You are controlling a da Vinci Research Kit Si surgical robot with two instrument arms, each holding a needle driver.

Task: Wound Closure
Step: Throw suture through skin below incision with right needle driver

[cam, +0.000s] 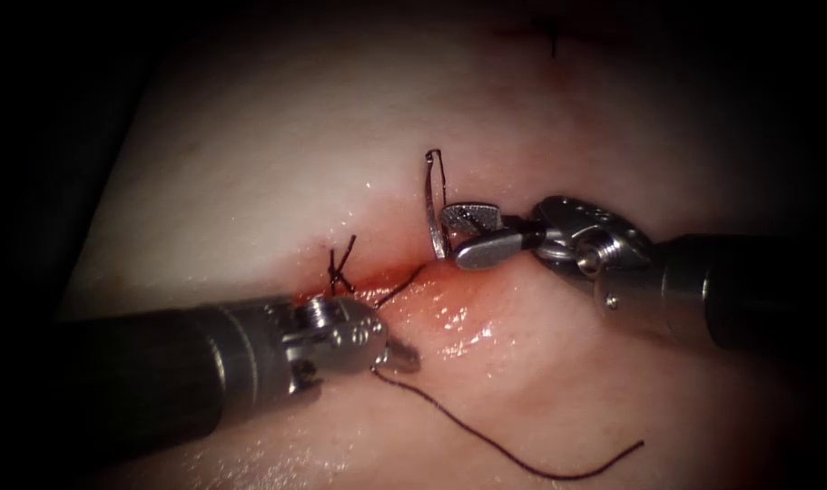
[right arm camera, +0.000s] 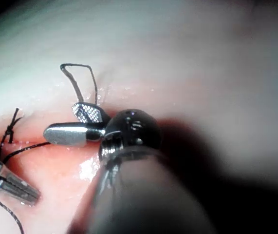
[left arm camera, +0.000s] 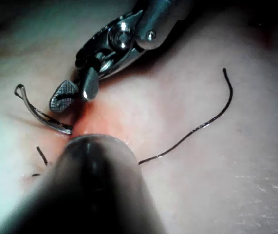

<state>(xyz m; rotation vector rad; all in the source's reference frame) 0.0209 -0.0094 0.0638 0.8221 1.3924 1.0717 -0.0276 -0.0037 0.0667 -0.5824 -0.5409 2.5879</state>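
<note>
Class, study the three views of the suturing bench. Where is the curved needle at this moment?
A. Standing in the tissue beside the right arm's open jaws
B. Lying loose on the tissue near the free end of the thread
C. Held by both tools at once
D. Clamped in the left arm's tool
A. The needle rises from the tissue just beside the right tool, whose jaws are spread and not closed on it.

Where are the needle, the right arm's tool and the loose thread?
needle (cam: 434, 213), endoscope view, mid-curve.
right arm's tool (cam: 472, 233), endoscope view, between its open jaws.
thread (cam: 513, 458), endoscope view, loose strand on the tissue.
</note>
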